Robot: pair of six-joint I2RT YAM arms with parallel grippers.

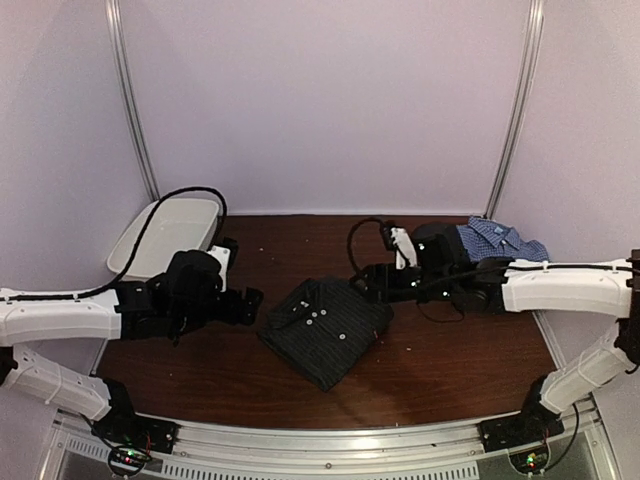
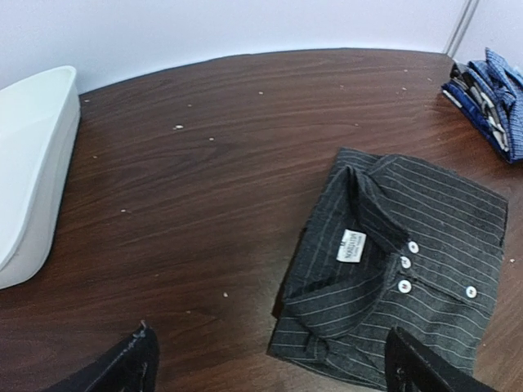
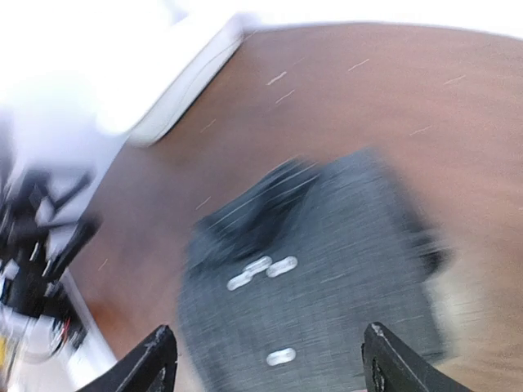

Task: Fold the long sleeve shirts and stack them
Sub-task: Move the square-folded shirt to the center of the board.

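Observation:
The black pinstriped shirt (image 1: 326, 328) lies folded flat at the table's middle, collar toward the left; it shows in the left wrist view (image 2: 400, 269) and, blurred, in the right wrist view (image 3: 310, 286). The blue-and-white check shirt (image 1: 498, 240) lies folded at the back right, partly behind my right arm, and shows in the left wrist view (image 2: 490, 94). My left gripper (image 1: 250, 303) is open and empty just left of the black shirt's collar. My right gripper (image 1: 365, 283) is open and empty above the black shirt's far right edge.
A white oval tub (image 1: 165, 235) stands at the back left, also in the left wrist view (image 2: 33, 163). The dark wooden table (image 1: 450, 350) ends at pale walls behind and a metal rail in front.

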